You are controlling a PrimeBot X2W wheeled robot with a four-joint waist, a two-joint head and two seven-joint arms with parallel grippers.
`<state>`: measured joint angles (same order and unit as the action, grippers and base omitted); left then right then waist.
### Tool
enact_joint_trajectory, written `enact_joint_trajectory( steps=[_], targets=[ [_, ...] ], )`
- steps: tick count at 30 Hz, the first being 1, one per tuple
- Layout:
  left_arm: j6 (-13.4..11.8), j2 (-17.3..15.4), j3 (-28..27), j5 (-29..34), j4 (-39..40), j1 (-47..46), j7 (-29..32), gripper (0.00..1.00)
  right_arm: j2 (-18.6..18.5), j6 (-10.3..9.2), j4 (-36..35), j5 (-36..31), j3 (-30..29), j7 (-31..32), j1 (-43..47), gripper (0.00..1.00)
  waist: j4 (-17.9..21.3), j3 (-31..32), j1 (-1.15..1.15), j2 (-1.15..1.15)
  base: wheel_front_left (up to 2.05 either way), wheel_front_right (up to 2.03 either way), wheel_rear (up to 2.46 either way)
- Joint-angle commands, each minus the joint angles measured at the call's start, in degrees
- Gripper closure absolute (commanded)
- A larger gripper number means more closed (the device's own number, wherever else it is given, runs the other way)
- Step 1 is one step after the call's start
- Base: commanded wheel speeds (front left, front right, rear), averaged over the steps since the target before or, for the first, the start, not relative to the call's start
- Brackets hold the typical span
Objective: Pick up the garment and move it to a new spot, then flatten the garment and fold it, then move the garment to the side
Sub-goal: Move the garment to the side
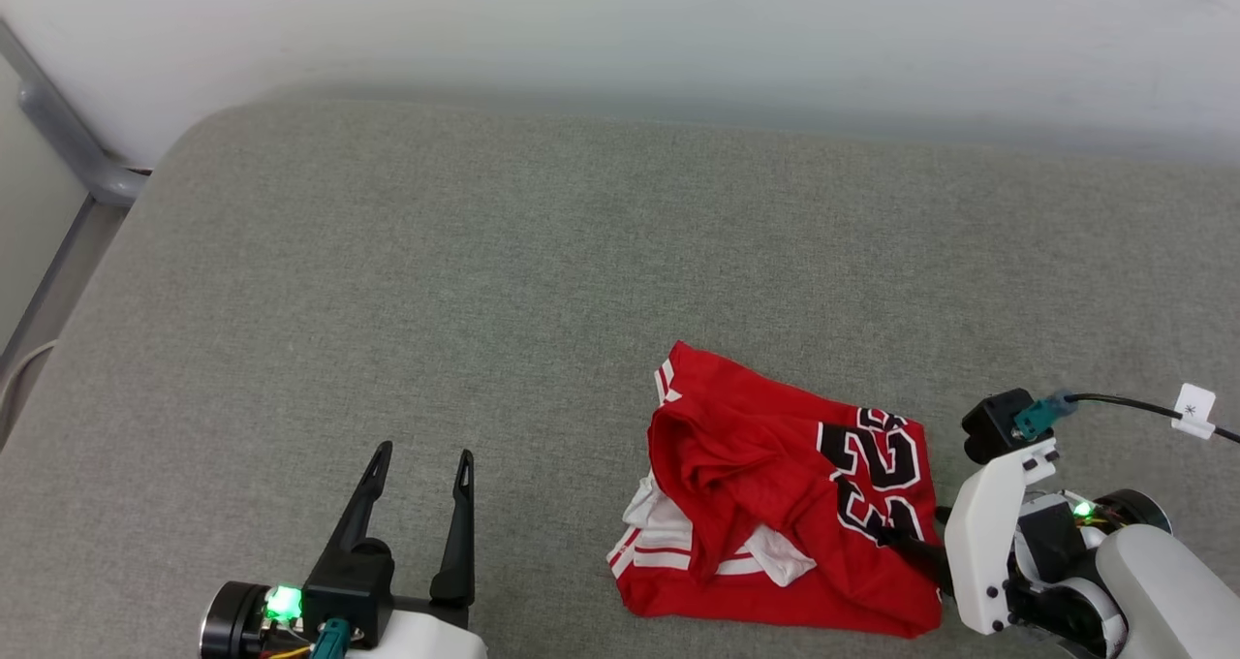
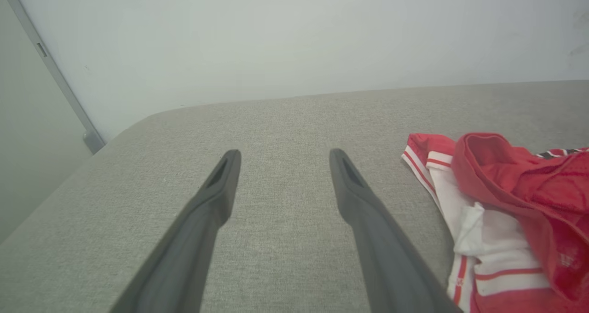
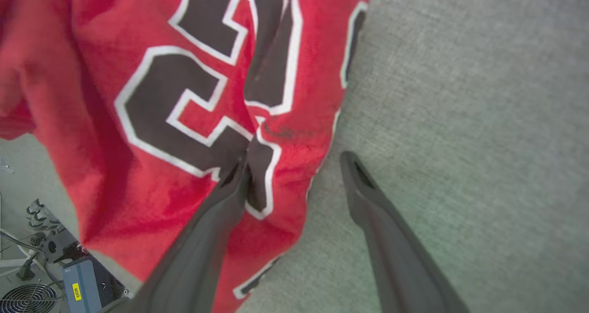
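Open cushion point(image 1: 387, 252) stretches left of the garment point(image 1: 775, 485).

The right gripper point(image 3: 294, 170), fingers spread, sits at frame bottom: one finger over the crumpled red shirt point(image 3: 83, 96) with black white-edged numerals filling the upper left, the other over grey upholstery point(image 3: 460, 96) at right.

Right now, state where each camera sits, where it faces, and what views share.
Head: high, looking down at the grey cushion and garment; left pincer lower left, right wrist lower right.
Left wrist: low, facing the wall across the cushion, along the left pincer.
Right wrist: looking down along the open right pincer at the garment's edge.
All share the garment.
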<state>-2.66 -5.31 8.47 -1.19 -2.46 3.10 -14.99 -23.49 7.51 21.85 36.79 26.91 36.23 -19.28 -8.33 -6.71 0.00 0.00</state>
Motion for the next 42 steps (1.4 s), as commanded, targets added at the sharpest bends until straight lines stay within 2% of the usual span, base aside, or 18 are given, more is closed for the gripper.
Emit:
enact_joint_trajectory(
  steps=[1,7,12,13,14,21,26,32,42],
  targets=[
    [0.2,0.0,0.0,0.3,0.0,-0.9,-0.3,0.0,0.8,-0.05,1.9,0.0,1.2,-0.1,2.0,0.0,-0.4,-0.6,0.0,0.0,0.0,0.0,0.0],
    [0.5,0.2,0.2,0.3,-0.3,-1.7,-0.3,0.0,2.3,-0.05,7.1,0.2,4.3,-0.9,4.4,0.0,-0.7,-1.7,0.0,0.0,0.0,0.0,0.0],
    [0.6,0.3,0.2,0.3,-0.4,-2.3,-0.3,0.0,3.7,-0.05,8.3,0.9,4.5,-3.3,2.8,0.0,-0.8,-2.3,0.0,0.0,0.0,0.0,0.0],
    [0.6,0.3,0.2,0.2,-0.5,-2.3,-0.3,0.0,3.9,-0.05,8.3,1.1,4.4,-4.2,2.2,0.57,-0.8,-2.3,0.0,0.0,0.0,0.0,0.0],
    [0.7,0.3,0.2,0.2,-0.6,-2.4,-0.3,0.0,4.0,-0.06,8.3,1.1,4.4,-5.1,1.7,1.0,-0.8,-2.4,0.0,0.0,0.0,0.0,0.0],
    [0.2,0.5,-0.1,0.2,-0.9,-1.8,-0.3,0.0,1.7,-0.08,6.0,0.5,4.1,-11.8,-3.0,1.0,-0.5,-1.3,0.0,0.0,0.0,0.0,0.0],
    [-0.3,0.3,-0.7,0.2,-0.6,-0.6,-0.3,0.0,-1.0,-0.08,2.4,0.5,3.9,-15.0,-5.2,1.0,1.5,0.3,0.0,0.0,0.0,0.0,0.0],
    [-0.7,0.2,-1.5,0.2,0.5,0.7,-0.3,0.0,-5.3,-0.07,-3.1,0.3,3.5,-14.6,-6.8,1.0,6.1,1.0,0.0,0.0,0.0,0.0,0.0],
    [-1.2,-0.2,-2.8,0.4,3.1,-0.9,-0.2,0.0,-11.3,-0.07,-7.3,0.1,-2.8,-12.2,-9.2,1.0,15.5,-2.5,0.0,0.0,0.0,0.0,0.0]
  ],
)
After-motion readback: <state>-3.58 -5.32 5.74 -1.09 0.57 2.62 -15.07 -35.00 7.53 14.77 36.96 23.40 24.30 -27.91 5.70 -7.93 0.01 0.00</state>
